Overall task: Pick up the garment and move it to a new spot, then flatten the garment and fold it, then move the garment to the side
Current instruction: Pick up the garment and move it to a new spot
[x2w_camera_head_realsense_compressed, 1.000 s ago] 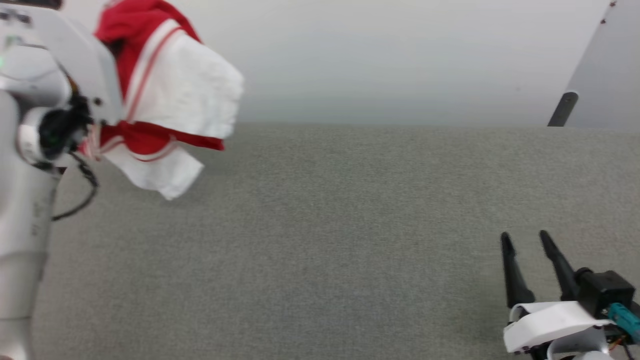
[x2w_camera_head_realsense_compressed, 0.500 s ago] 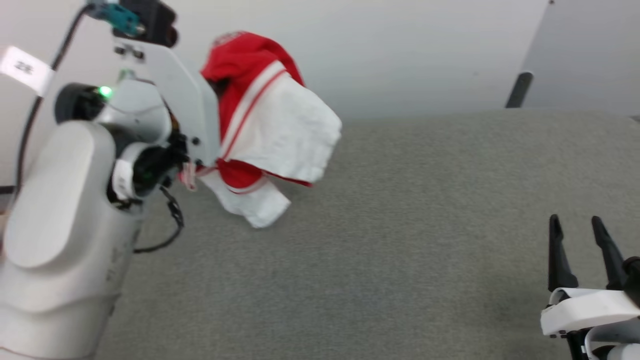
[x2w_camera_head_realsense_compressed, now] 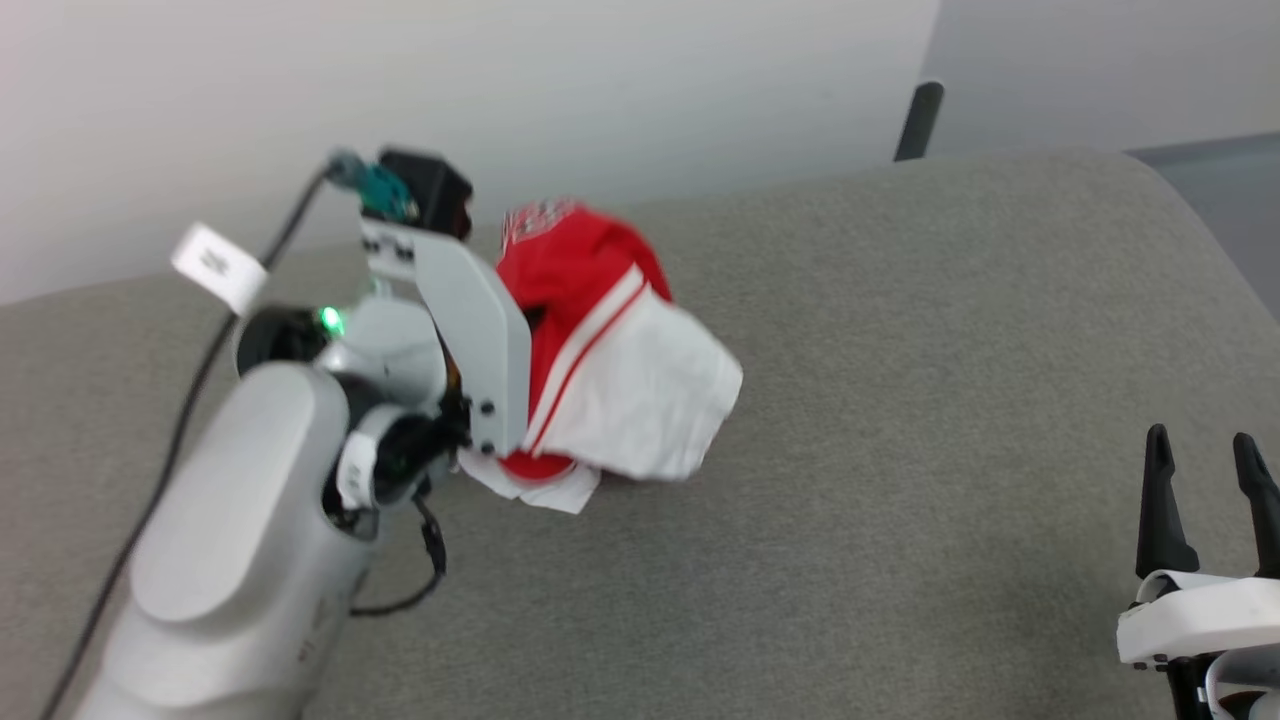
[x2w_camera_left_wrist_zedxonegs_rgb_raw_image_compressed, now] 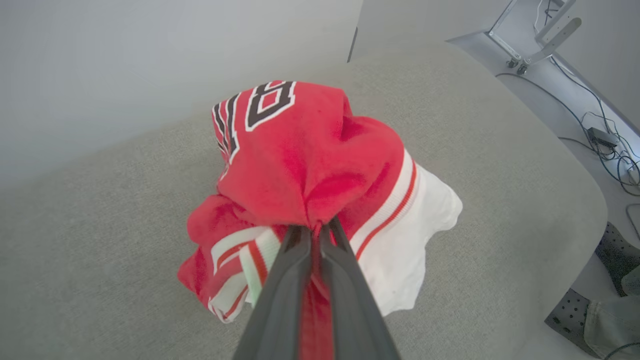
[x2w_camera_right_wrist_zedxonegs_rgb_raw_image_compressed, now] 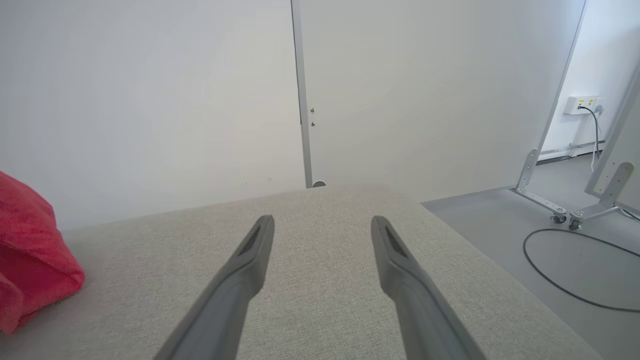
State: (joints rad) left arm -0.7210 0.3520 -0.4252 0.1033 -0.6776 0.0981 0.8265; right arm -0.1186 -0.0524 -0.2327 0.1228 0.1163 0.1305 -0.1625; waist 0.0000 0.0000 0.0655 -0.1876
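My left gripper (x2w_camera_left_wrist_zedxonegs_rgb_raw_image_compressed: 315, 229) is pinched tight on a red fold of the bunched jersey (x2w_camera_left_wrist_zedxonegs_rgb_raw_image_compressed: 300, 165), which bulges beyond its tips, white sleeve to my right; its lowest folds seem to brush the grey upholstered surface (x2w_camera_left_wrist_zedxonegs_rgb_raw_image_compressed: 100, 225). My right gripper (x2w_camera_right_wrist_zedxonegs_rgb_raw_image_compressed: 322, 222) stands spread and empty, well apart

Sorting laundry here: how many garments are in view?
1: the jersey, bunched in the shut left tool, left of middle in the head view. Others may hide behind the arm.
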